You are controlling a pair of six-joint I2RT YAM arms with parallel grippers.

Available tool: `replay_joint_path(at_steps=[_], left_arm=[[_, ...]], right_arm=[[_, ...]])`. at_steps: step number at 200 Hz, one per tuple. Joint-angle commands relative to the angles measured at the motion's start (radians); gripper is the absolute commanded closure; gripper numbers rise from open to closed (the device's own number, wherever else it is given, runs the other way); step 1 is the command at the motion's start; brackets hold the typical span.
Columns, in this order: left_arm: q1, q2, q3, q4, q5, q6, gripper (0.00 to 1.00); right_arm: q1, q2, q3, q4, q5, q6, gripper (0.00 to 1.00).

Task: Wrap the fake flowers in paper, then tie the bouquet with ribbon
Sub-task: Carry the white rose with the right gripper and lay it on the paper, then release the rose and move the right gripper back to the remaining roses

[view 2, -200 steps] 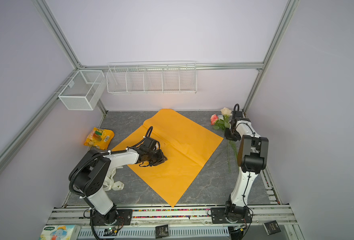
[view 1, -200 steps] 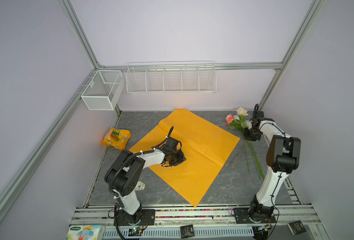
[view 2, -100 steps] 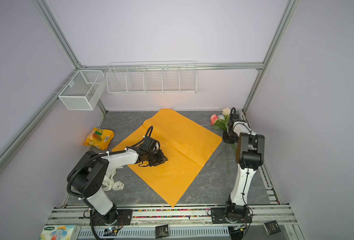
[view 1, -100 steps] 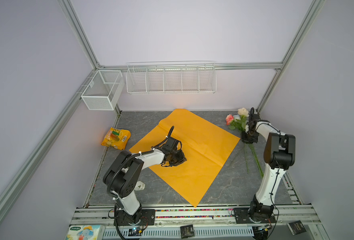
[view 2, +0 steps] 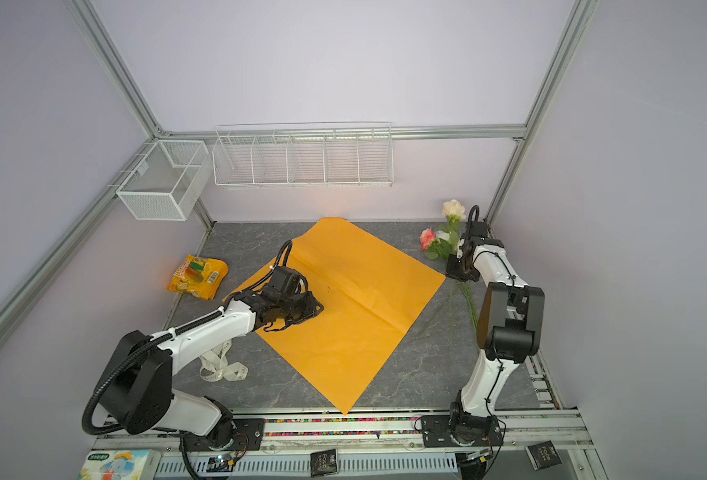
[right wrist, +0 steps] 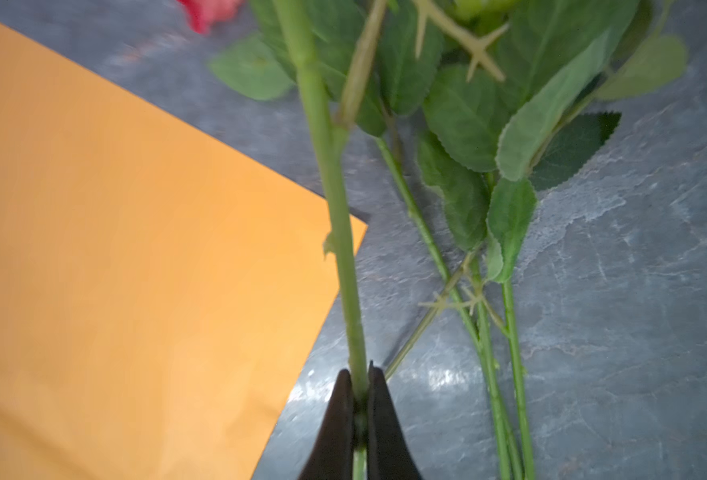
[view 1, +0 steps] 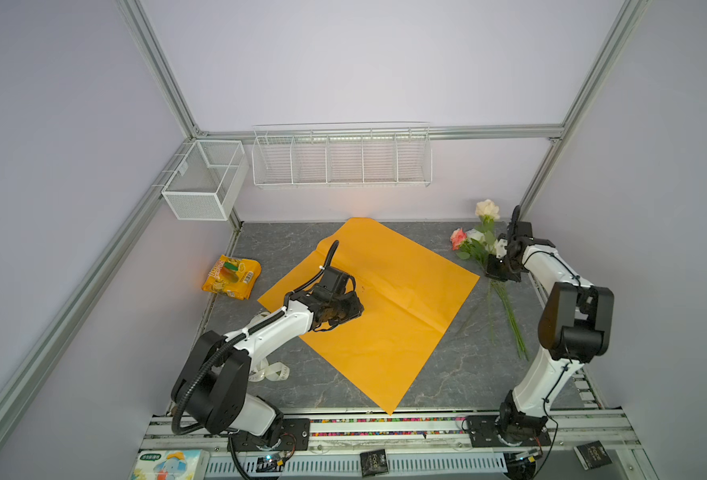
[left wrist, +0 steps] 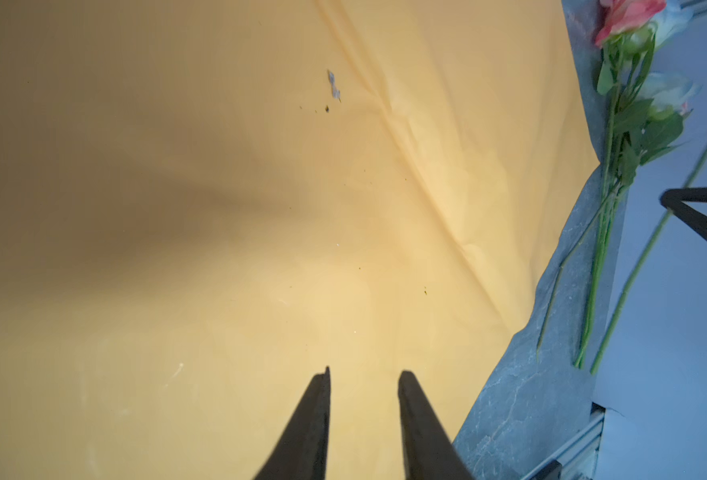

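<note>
The bouquet of fake flowers (view 1: 474,245) (view 2: 441,245) lies loose at the table's back right, with pink, cream and white roses, green leaves and long stems. My right gripper (view 1: 496,270) (view 2: 457,272) (right wrist: 360,372) is shut on one green stem (right wrist: 335,187), just off the corner of the orange paper (right wrist: 115,249). The other stems (right wrist: 505,332) lie on the grey table beside it. My left gripper (view 1: 354,309) (view 2: 316,309) (left wrist: 364,374) hovers low over the middle of the orange paper (view 1: 385,299) (left wrist: 219,208), open, with nothing between its fingers.
A yellow snack bag (view 1: 231,277) lies at the left of the table. A cream ribbon (view 2: 221,368) sits under the left arm near the front. Two white wire baskets (view 1: 204,178) (view 1: 341,156) hang on the walls. The right wall stands close behind the right arm.
My right gripper has closed on a flower stem and lifted it slightly; the cream rose now sits a little higher. The left arm's elbow has swung out to the front left, and its gripper has shifted a little.
</note>
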Motion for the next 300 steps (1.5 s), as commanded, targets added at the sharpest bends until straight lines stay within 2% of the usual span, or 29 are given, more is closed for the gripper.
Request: replay_joint_path(at_steps=[1,29,59,81,99,139,184,201,242,300], left_arm=[[0.048,-0.068,-0.01,-0.065,-0.083,0.03,0.69],[0.147,-0.154,-0.06,-0.1,-0.111,0.025,0.65],[0.244,-0.246,-0.118,-0.13,-0.132,0.041,0.63],[0.298,-0.301,-0.158,-0.125,-0.105,0.051,0.62],[0.309,-0.333,-0.168,-0.14,-0.097,0.069,0.62],[0.31,-0.372,-0.189,-0.169,-0.083,0.079,0.62],[0.312,-0.402,-0.213,-0.18,-0.091,0.099,0.62],[0.312,-0.402,-0.214,-0.183,-0.093,0.108,0.62],[0.313,-0.381,-0.207,-0.168,-0.072,0.113,0.62],[0.313,-0.389,-0.214,-0.165,-0.062,0.11,0.62]], right_arm=[[0.042,-0.089,-0.059,0.051,-0.179,0.054,0.93],[0.217,-0.125,-0.13,0.156,-0.257,0.195,0.93],[0.447,-0.054,-0.172,0.352,-0.236,0.43,0.93],[0.581,0.1,-0.024,0.379,-0.213,0.504,0.93],[0.645,0.241,0.128,0.368,-0.193,0.543,0.93],[0.7,0.497,0.398,0.355,-0.189,0.67,0.93],[0.748,0.7,0.712,0.117,-0.195,0.608,0.93],[0.764,0.701,0.714,0.085,-0.144,0.584,0.92],[0.765,0.719,0.716,0.068,-0.153,0.6,0.91],[0.766,0.737,0.725,0.026,-0.124,0.588,0.83]])
